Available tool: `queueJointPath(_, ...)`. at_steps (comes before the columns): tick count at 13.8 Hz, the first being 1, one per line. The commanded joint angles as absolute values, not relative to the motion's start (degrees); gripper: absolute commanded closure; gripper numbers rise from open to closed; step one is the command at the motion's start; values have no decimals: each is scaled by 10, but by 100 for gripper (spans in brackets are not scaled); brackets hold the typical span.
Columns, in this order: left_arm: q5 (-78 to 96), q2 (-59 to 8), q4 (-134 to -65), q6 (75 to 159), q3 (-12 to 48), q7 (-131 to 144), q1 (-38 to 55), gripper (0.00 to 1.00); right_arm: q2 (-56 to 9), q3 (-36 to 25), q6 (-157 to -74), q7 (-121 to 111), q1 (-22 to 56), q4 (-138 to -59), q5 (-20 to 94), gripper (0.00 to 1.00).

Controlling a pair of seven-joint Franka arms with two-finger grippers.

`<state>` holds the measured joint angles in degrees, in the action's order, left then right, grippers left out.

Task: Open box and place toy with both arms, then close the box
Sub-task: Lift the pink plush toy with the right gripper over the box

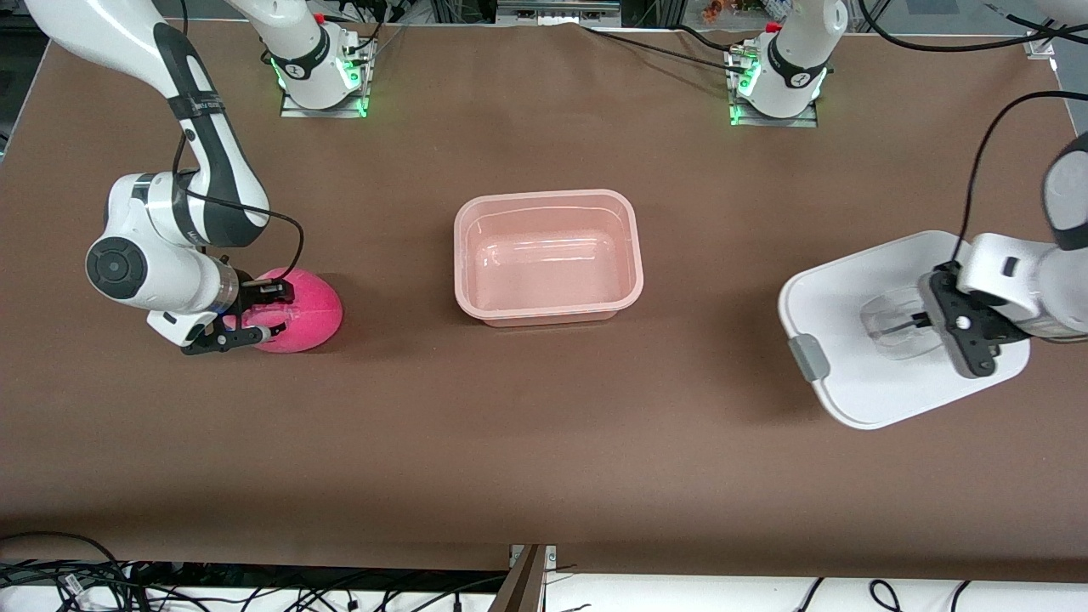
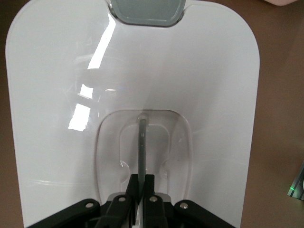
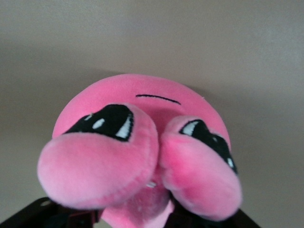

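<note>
Between toy (not yet gripped) and lid, open box.

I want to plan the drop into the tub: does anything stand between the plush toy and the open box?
Nothing visible does. The toy sits between the right hand's still-open fingers toward the right arm's end of the table, with bare table up to the open box. The lid is off, gripped by the left hand at the left arm's end.

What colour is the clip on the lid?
Grey, on the white lid; the clip shows best in the left wrist view.
</note>
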<state>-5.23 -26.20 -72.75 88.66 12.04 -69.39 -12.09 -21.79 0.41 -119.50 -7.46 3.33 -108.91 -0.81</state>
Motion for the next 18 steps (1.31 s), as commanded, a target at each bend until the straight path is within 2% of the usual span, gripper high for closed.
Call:
queueJointPath(1, -63, -263, -721, 868, 126, -730, -130, 100, -200, 5, -1197, -126, 30, -1097, -8, 100)
queueJointPath(7, -62, -263, -722, 864, 126, -751, -142, 100, -165, 12, -1187, -205, 34, -1064, -15, 100)
queueJointPath(11, -62, -264, -722, 864, 127, -751, -145, 100, -166, 78, -1087, -335, 36, -985, -15, 100)
queueJointPath(14, -61, -264, -722, 865, 127, -751, -145, 100, -168, 150, -1027, -485, 43, -933, -23, 100)
queueJointPath(18, -60, -264, -722, 865, 127, -751, -144, 100, -184, 171, -976, -528, 143, -853, -40, 100)
